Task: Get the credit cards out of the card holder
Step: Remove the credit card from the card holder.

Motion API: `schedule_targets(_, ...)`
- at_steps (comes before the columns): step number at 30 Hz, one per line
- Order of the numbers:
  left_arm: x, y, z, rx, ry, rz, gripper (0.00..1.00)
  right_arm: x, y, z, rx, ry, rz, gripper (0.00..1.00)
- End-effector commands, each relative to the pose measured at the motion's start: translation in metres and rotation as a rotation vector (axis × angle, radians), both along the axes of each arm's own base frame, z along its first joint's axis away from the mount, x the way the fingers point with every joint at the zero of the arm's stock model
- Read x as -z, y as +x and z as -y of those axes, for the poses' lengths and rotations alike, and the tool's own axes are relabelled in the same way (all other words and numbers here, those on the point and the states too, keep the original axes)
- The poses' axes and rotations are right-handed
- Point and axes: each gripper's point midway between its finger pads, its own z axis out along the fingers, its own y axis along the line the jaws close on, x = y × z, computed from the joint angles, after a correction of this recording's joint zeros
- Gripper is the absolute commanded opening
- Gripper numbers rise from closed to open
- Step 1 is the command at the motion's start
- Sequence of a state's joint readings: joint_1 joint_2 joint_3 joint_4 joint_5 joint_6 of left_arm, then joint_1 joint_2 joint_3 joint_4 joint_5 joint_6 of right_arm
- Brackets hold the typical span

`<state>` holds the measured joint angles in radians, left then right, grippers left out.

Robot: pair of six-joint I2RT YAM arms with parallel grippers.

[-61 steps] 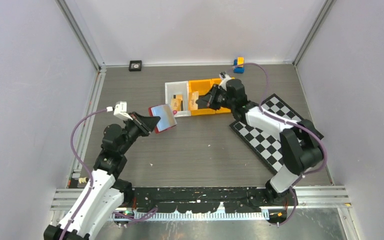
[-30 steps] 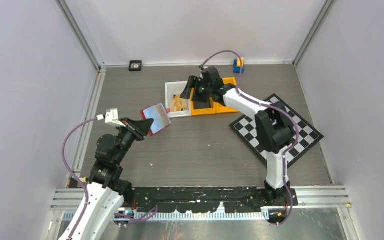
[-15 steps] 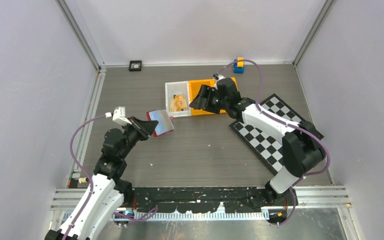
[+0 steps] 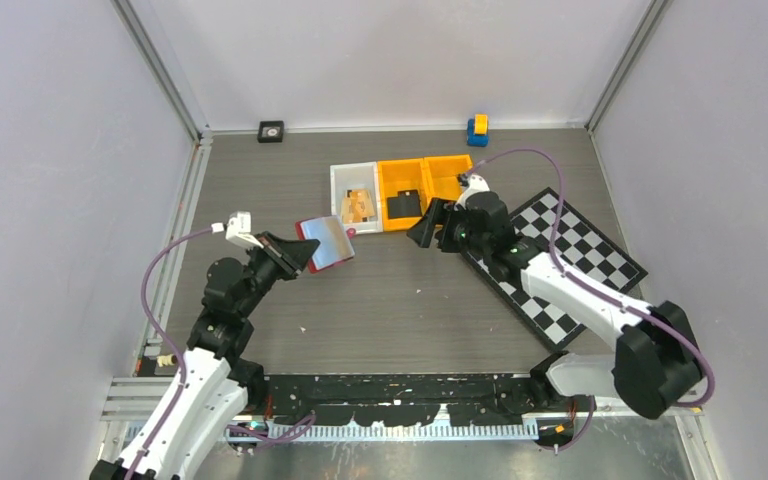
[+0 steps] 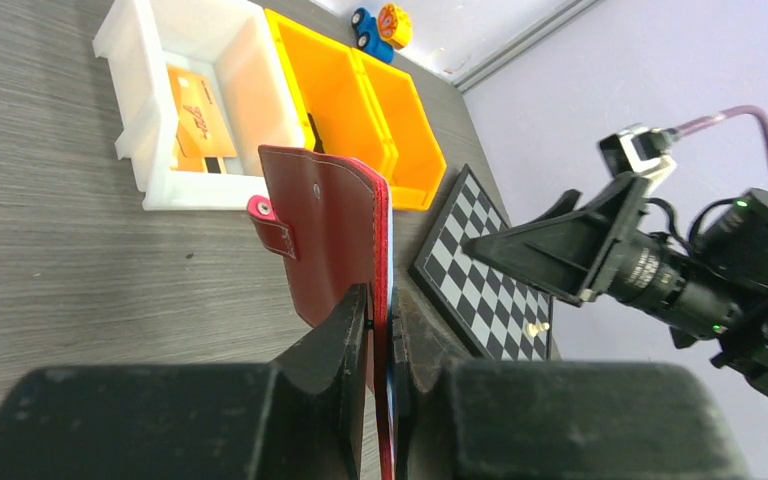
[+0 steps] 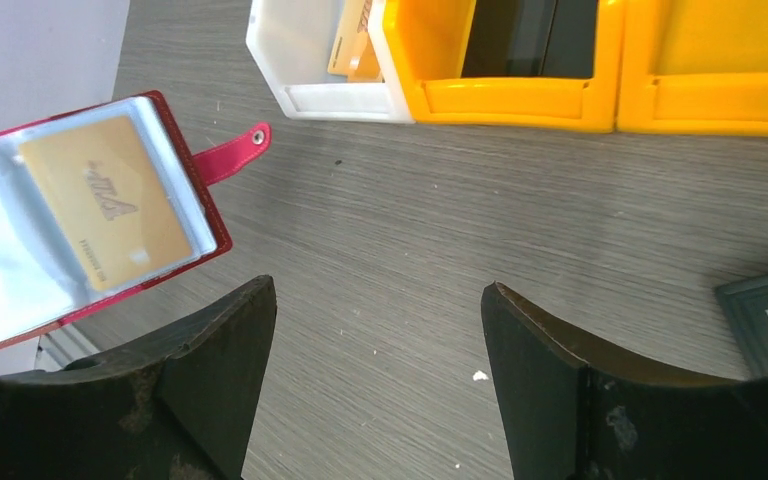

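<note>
Card holder (image 4: 325,243) held up at left

It stands open above the left half of the table (image 4: 390,300), its lower edge pinched in the nearly closed left gripper (image 5: 380,300). One credit card (image 6: 110,200) sits in a clear sleeve. More cards (image 4: 358,205) lie in the white bin (image 4: 339,178) farther back. The right gripper (image 4: 426,231), jaws wide and empty, hovers to its right, near the orange bins (image 4: 438,180).
</note>
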<state>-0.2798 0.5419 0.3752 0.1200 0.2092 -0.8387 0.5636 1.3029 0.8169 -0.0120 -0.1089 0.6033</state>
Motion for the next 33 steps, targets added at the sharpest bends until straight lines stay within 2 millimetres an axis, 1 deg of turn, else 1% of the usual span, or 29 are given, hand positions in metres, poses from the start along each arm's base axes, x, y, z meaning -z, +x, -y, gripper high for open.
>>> schedule_targets(1,-0.021,0.005,0.008,0.035,-0.044,0.057,0.0,-0.026,-0.001,0.023,0.064,-0.035,0.134,0.8)
schedule_targets(3,-0.017,0.007,0.013,0.062,-0.059,0.029,0.0,-0.029,0.003,0.028,0.105,-0.027,0.16,0.8)
schedule_targets(5,-0.018,0.005,0.023,0.118,-0.09,0.005,0.0,-0.028,0.005,0.028,0.128,-0.005,0.156,0.8)
schedule_targets(7,-0.024,0.003,0.032,0.172,-0.118,0.006,0.0,-0.03,0.007,0.02,0.106,0.027,0.156,0.8)
schedule_targets(8,-0.024,0.004,0.035,0.185,-0.124,-0.001,0.0,-0.031,0.005,0.013,0.073,0.052,0.149,0.8)
schedule_targets(11,-0.014,0.011,0.034,0.168,-0.103,-0.022,0.0,-0.035,0.01,-0.002,0.036,0.097,0.139,0.8)
schedule_targets(15,0.003,0.018,0.033,0.149,-0.072,-0.053,0.0,-0.034,0.013,-0.019,-0.012,0.141,0.104,0.79)
schedule_targets(17,0.017,0.017,0.037,0.163,-0.081,-0.123,0.0,-0.029,0.013,-0.022,-0.023,0.145,0.099,0.79)
schedule_targets(19,0.024,0.016,0.041,0.161,-0.121,-0.157,0.0,-0.021,0.015,-0.019,-0.001,0.133,0.086,0.79)
schedule_targets(21,0.019,0.016,0.049,0.15,-0.183,-0.141,0.0,-0.017,0.015,-0.02,-0.001,0.128,0.072,0.79)
schedule_targets(23,0.013,0.014,0.059,0.144,-0.188,-0.11,0.0,-0.018,0.015,-0.018,0.002,0.127,0.071,0.79)
schedule_targets(26,0.002,0.011,0.075,0.147,-0.13,-0.029,0.0,-0.023,0.009,-0.013,-0.014,0.1,0.093,0.79)
schedule_targets(27,-0.005,0.01,0.08,0.158,-0.109,0.003,0.0,-0.024,0.007,-0.01,-0.007,0.091,0.102,0.79)
schedule_targets(31,-0.023,0.014,0.087,0.196,-0.045,0.086,0.0,-0.026,0.005,0.007,0.057,0.079,0.153,0.79)
schedule_targets(33,-0.027,0.009,0.093,0.242,-0.028,0.109,0.0,-0.029,0.009,0.008,0.078,0.098,0.171,0.79)
